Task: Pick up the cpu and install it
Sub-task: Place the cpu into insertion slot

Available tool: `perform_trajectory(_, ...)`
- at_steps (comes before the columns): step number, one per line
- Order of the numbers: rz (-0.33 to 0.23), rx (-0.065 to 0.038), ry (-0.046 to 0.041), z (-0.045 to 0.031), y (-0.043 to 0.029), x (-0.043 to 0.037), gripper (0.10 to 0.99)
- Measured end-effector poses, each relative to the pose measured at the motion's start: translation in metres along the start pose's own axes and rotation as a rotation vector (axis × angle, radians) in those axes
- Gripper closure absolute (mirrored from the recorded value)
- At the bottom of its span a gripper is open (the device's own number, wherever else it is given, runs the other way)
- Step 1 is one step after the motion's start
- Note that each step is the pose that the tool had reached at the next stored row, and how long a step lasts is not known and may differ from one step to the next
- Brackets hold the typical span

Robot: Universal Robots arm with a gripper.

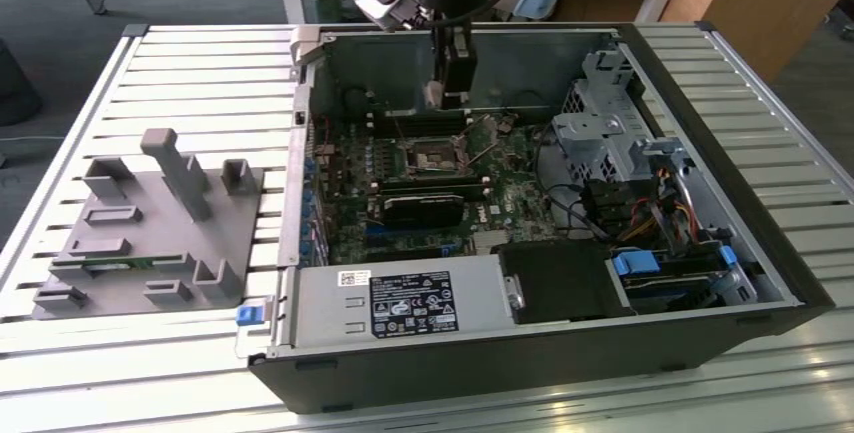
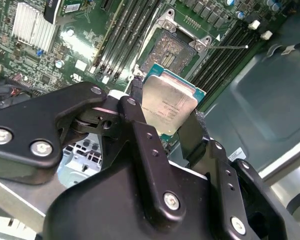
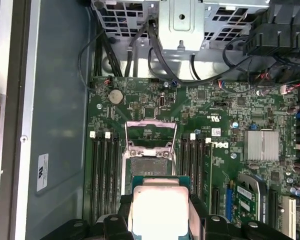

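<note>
The cpu, a flat square chip with a silvery top and pale rim, sits between my two black fingers in both wrist views. My gripper is shut on its opposite edges. It hangs inside the open computer case, a little above the motherboard and near the case's back wall. The open cpu socket lies just beyond the chip, with its metal load frame swung up.
Memory slots flank the socket. A metal drive cage and cables stand on the exterior view's right, and a power supply sits at the case's front. A black card crosses the board. A grey parts fixture stands outside the case.
</note>
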State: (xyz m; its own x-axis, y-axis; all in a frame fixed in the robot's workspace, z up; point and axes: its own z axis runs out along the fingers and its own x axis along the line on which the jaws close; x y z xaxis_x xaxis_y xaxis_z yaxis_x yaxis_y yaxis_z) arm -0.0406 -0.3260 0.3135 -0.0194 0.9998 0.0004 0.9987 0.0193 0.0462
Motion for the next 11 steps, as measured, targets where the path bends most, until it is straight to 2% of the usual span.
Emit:
perform_trajectory(6,-0.002,0.002,0.0002,0.0103,-0.0006,0.0002,0.553)
perform_trajectory(11,-0.003,0.002,-0.0011,0.0123,-0.0006,0.0002,0.553)
